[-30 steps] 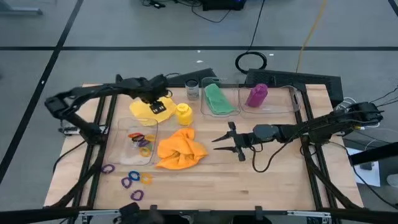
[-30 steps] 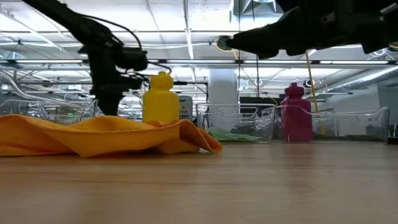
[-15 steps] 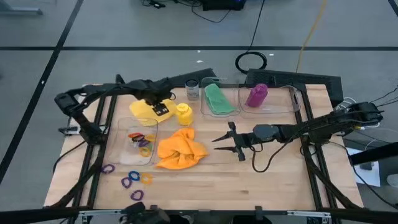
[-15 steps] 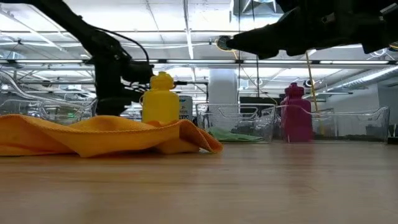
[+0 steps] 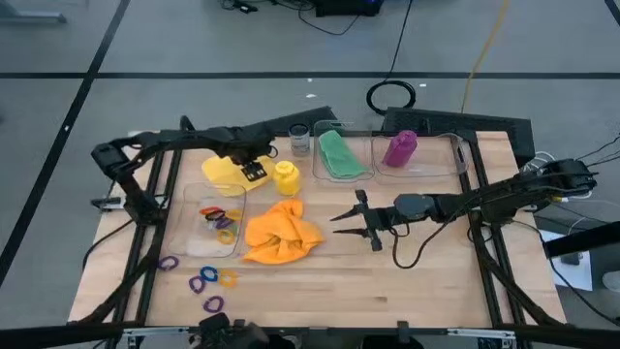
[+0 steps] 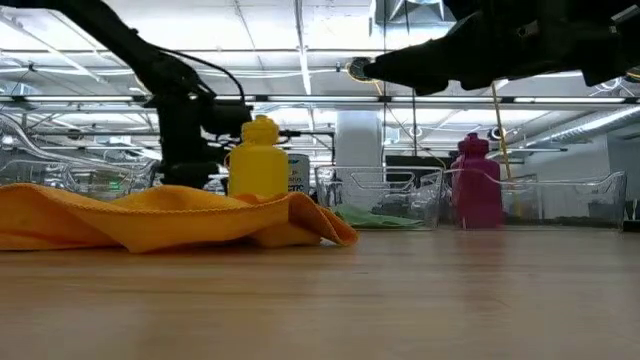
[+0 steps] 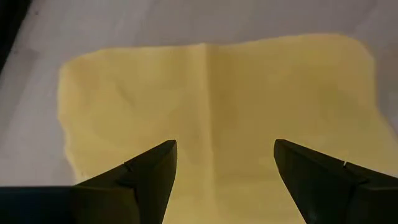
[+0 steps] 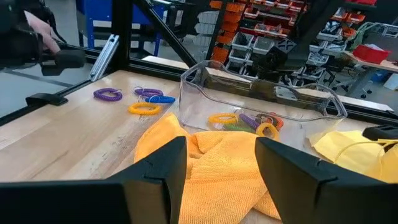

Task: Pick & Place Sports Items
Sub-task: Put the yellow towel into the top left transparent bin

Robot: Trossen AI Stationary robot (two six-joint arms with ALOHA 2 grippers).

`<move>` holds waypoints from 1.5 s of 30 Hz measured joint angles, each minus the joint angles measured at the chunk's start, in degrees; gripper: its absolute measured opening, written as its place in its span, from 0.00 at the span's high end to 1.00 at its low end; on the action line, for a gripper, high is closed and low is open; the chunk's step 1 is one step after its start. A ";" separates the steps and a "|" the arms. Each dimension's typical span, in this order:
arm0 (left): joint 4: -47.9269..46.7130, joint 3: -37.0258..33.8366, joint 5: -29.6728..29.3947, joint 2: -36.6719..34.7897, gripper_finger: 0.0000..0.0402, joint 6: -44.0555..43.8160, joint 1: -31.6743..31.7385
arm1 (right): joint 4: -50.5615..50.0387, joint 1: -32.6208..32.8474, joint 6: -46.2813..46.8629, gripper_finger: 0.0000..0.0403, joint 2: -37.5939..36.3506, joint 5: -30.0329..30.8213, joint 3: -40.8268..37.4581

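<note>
Pincers both empty: left pincer [image 7: 225, 163] spread directly above yellow cloth [image 7: 217, 118]; right pincer [image 8: 221, 165] parted before orange cloth [image 8: 205, 165].

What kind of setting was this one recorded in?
Probably a lab or workshop: parts-bin shelving stands behind the wooden table, strip lights and pipes run overhead, and cables lie on the grey floor.

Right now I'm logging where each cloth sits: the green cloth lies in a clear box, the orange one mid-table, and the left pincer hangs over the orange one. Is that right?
One slip: the left pincer hangs, open, over the yellow cloth, not the orange cloth. The high view and the left wrist view show it. The green cloth does lie in a clear box, and the orange one is mid-table.
</note>
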 joint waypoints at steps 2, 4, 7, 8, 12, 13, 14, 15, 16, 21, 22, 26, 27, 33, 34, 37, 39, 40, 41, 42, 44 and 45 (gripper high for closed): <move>0.08 0.00 -0.07 1.26 0.43 0.41 0.07 | 0.00 -0.02 0.00 0.67 0.00 0.00 0.00; 0.13 -0.02 -0.30 2.43 0.43 0.66 0.07 | -0.02 -0.01 0.00 0.67 -0.01 0.00 0.00; 0.19 -0.04 -0.73 3.87 0.43 0.74 0.11 | -0.01 -0.02 0.00 0.67 -0.02 0.00 0.00; 0.31 -0.01 -1.01 4.23 0.43 0.74 0.11 | -0.02 0.00 0.00 0.67 -0.02 0.00 0.00; 0.50 0.17 -3.51 5.21 0.43 0.67 0.07 | -0.02 -0.01 0.02 0.67 -0.02 0.00 0.00; 0.48 0.17 -3.99 5.32 0.43 0.66 0.07 | -0.01 -0.01 0.02 0.67 -0.02 0.00 0.00; 0.48 0.17 -4.31 5.39 0.43 0.66 0.07 | -0.02 0.00 0.02 0.67 -0.02 0.00 0.00; 0.47 0.16 -4.47 5.43 0.43 0.66 0.07 | -0.02 0.00 0.02 0.67 -0.02 0.00 0.00; 0.41 0.15 -4.54 5.44 0.43 0.66 0.07 | -0.02 0.00 0.02 0.67 -0.02 0.00 0.00; -0.33 0.08 -4.85 5.49 0.48 0.68 0.24 | -0.02 -0.02 0.02 0.67 -0.02 0.00 0.00; -0.37 0.07 -5.04 5.51 0.51 0.70 0.24 | 0.00 -0.01 0.02 0.67 -0.02 0.00 0.00; -0.41 0.02 -5.96 5.59 0.67 1.27 0.24 | -0.02 0.00 0.02 0.67 -0.02 0.00 0.00; -0.44 0.01 -6.31 5.59 0.72 1.45 0.24 | 0.00 0.00 0.02 0.67 -0.02 0.00 0.00; -0.50 -0.07 -6.96 5.68 1.00 2.01 0.28 | 0.00 -0.01 0.02 0.67 -0.02 0.00 0.00; -0.57 -0.07 -6.94 5.57 0.99 2.36 0.31 | 0.00 -0.01 0.02 0.67 -0.02 0.00 0.00; -0.83 -0.23 -6.91 4.78 0.96 3.01 0.33 | 0.00 0.00 0.03 0.67 -0.02 0.00 0.00; -0.96 -0.33 -6.89 3.42 0.98 3.16 0.33 | 0.00 0.00 0.02 0.67 -0.02 0.00 0.00; -1.00 -0.33 -6.90 2.31 1.00 3.17 0.33 | 0.00 -0.02 0.03 0.67 -0.02 0.00 0.00; -1.00 -0.33 -6.92 1.00 1.00 3.15 0.33 | 0.00 -0.01 0.02 0.67 -0.02 -0.01 0.00; -1.08 -0.31 -6.94 -0.45 0.99 3.15 0.33 | 0.00 -0.01 0.03 0.67 -0.02 -0.01 0.00; -1.63 -0.31 -7.10 -3.54 0.98 3.11 0.27 | 0.00 0.00 0.04 0.67 -0.02 0.00 0.00; -1.93 -0.31 -7.27 -5.26 0.99 3.09 0.26 | 0.00 0.00 0.04 0.67 -0.02 -0.02 0.00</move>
